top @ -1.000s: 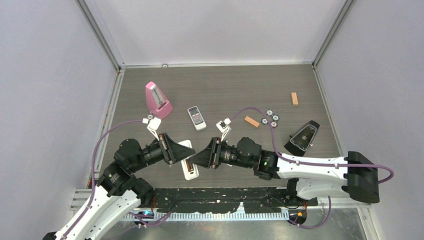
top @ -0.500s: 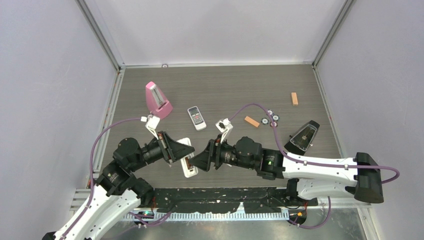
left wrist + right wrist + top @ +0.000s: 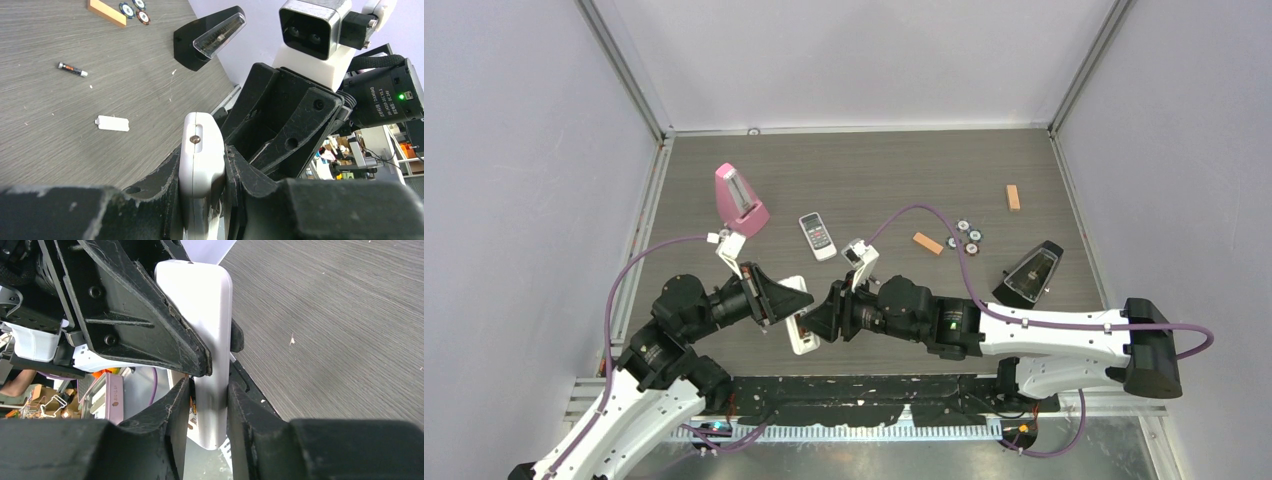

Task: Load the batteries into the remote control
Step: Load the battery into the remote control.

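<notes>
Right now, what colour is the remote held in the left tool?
Plain white; the remote control shows best in the right wrist view.

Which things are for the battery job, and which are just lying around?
For the job: white remote control, loose battery, battery cover.
Lying about: pink metronome, black metronome, small display remote, poker chips, wooden blocks.

bright, even overhead light, soft shadows; remote control nearly blown out; wrist-view foregrounds blurred.
</notes>
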Tool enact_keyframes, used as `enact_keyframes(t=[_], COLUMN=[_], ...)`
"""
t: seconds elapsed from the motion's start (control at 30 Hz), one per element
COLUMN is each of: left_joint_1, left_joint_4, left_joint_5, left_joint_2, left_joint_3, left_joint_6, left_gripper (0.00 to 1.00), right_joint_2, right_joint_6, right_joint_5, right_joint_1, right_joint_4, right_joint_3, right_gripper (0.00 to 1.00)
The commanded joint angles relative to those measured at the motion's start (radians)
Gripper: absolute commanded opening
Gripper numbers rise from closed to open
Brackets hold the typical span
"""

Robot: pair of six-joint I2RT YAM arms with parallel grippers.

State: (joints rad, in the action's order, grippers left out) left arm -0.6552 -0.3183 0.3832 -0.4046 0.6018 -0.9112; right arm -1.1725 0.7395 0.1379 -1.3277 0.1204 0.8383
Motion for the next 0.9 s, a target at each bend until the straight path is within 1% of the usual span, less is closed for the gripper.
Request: enact_keyframes(t=[0.0,0.07,0.13,0.23,0.3,0.33,0.37,0.4,0.47,0.63,0.87], left_joint_1=[-0.002,-0.002,-0.001,-0.002,-0.002,-0.001,-0.002,-0.003,-0.001,-0.002,-0.001], left_joint_4=[0.049,0.048,0.05,0.048,0.048,0.047,0.048,0.049,0.055,0.121,0.256], left_joint_5=[0.017,0.016,0.015,0.016,0.016,0.016,0.016,0.018,0.022,0.087,0.204], left_joint_2=[0.003,0.005,0.004,0.005,0.004,0.005,0.007,0.008,0.013,0.022,0.02], left_joint_3=[0.044,0.044,0.045,0.044,0.044,0.045,0.044,0.042,0.041,0.026,-0.001], left_joint_6=[0.008,0.007,0.009,0.012,0.014,0.016,0.018,0.019,0.026,0.04,0.008], left_gripper=[0.0,0.0,0.0,0.0,0.0,0.0,0.0,0.0,0.0,0.0,0.0], right_joint_2=[0.001,0.001,0.003,0.008,0.015,0.022,0.026,0.037,0.052,0.06,0.067], right_joint_6=[-0.027,-0.033,-0.042,-0.047,-0.045,-0.042,-0.039,-0.035,-0.037,-0.091,-0.095], right_joint_5=[0.057,0.056,0.052,0.054,0.054,0.052,0.049,0.039,0.02,-0.067,-0.218], right_joint_1=[0.0,-0.001,-0.001,0.0,0.0,0.0,-0.001,0.0,0.0,-0.001,-0.001], right_joint_4=[-0.025,-0.03,-0.031,-0.029,-0.024,-0.021,-0.01,-0.003,0.027,0.113,0.277], right_joint_3=[0.021,0.02,0.016,0.012,0.013,0.013,0.011,0.009,0.003,-0.03,-0.091], right_gripper=[0.31,0.25,0.22,0.22,0.3,0.4,0.45,0.54,0.61,0.64,0.66])
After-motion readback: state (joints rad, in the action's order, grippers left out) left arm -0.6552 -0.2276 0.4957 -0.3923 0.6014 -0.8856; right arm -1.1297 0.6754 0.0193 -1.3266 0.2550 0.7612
